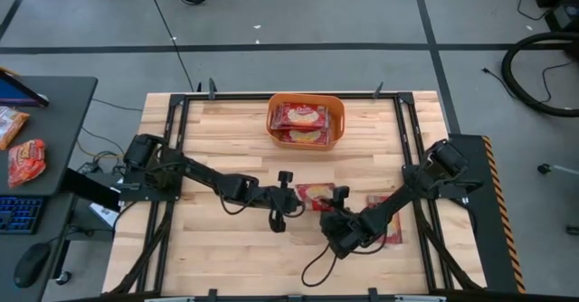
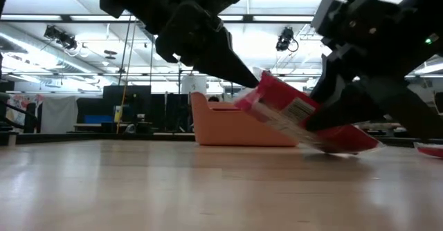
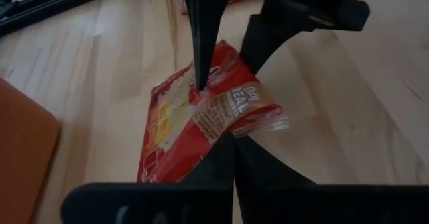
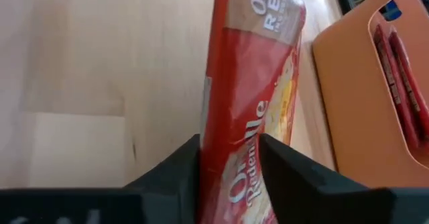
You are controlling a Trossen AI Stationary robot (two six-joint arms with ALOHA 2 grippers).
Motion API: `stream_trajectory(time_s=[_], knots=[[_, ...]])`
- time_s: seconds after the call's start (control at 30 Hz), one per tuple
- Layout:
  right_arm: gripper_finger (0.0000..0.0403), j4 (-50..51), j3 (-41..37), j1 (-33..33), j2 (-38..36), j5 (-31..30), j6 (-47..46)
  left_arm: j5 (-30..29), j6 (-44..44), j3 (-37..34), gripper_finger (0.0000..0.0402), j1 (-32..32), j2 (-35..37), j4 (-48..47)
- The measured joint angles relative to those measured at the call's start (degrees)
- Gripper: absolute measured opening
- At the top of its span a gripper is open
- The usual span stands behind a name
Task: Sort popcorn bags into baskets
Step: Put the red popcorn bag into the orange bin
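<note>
- Near the table's middle, slightly toward five o'clock in the high view, we have a popcorn bag [image 1: 316, 195] caught between both arms, one end tilted up off the table top [image 1: 226, 135] as the low view shows.
- Our right gripper [image 4: 229, 158] pinches that packet on edge, its two fingers pressed against the red faces on either side.
- Our left gripper [image 3: 216, 110] meets the same bag from nine o'clock; one fingertip touches the cream panel, the other sits at the near edge, so we read it as closed lightly on the packet.
- At twelve o'clock stands the orange basket [image 1: 337, 121], well apart from the grippers, with red packets already lying inside.
- Another bag [image 1: 392, 232] lies flat at four o'clock beside the right arm.
- We judge the step in hand to be lifting or passing this bag for the basket.
- Next, one gripper must let go, and the other must carry the bag toward twelve o'clock, clear the basket's wall, and release above the packets there.
</note>
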State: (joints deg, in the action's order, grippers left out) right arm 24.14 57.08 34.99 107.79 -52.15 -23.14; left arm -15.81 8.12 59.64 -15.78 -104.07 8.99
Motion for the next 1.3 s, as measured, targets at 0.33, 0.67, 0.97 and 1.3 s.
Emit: stream_trajectory(time_s=[0.33,0.67,0.97,1.3], knots=[[0.0030,1.1,0.0,-0.4,-0.3,5.0,0.6,-1.1,-0.1,0.0,0.0056,-2.4,0.1,-3.1],[0.0024,23.7,13.0,-1.1,-1.3,5.3,-1.0,-2.6,-6.0,-2.7,0.0115,-5.9,0.1,-5.5],[0.0024,39.2,24.7,-6.1,-1.4,-1.5,1.5,-7.4,-11.4,-12.6,0.0116,-9.0,7.2,1.1],[0.0027,35.2,28.7,-16.6,-1.5,-3.5,19.1,-10.1,-12.4,-16.8,0.0117,-11.2,17.1,0.0]])
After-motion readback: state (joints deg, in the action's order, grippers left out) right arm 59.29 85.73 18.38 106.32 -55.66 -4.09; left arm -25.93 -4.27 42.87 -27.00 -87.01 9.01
